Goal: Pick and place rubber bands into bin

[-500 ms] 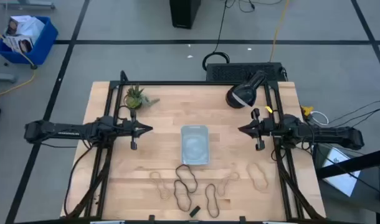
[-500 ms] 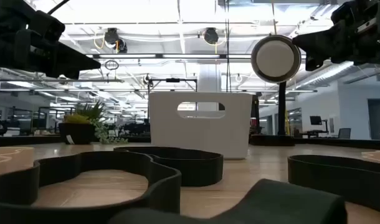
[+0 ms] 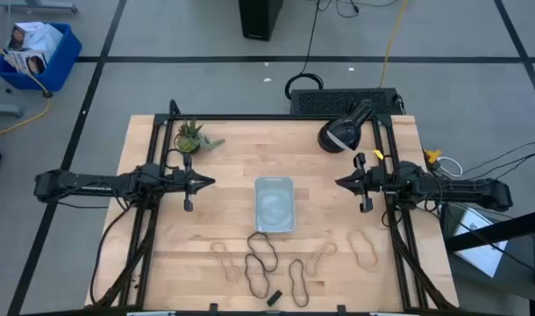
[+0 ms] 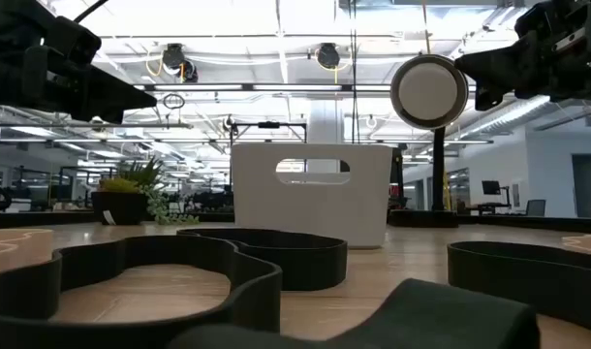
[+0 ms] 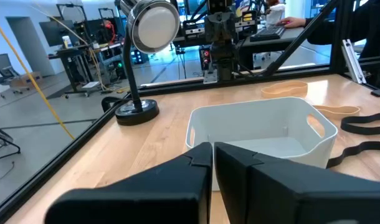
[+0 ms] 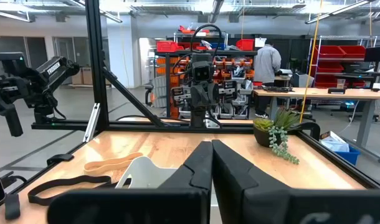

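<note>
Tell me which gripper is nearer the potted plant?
Left. The left gripper hangs just below the potted plant in the high view; the right gripper sits far across the table, beyond the bin.

bin (image 6: 143,176): right wrist view shows only one corner, rest hidden behind that arm's own fingers; near wall hidden in left wrist view too
bin floor: cannot tell from low view, solid wall blocks it
rubber bands (image 4: 155,276): low view, blurred, cut off by left, right and bottom edges; count unclear
black band (image 5: 364,124): cut off at picture edge
small black block (image 3: 273,297): too small to identify
person (image 6: 265,62): far off, partly hidden by shelving
</note>
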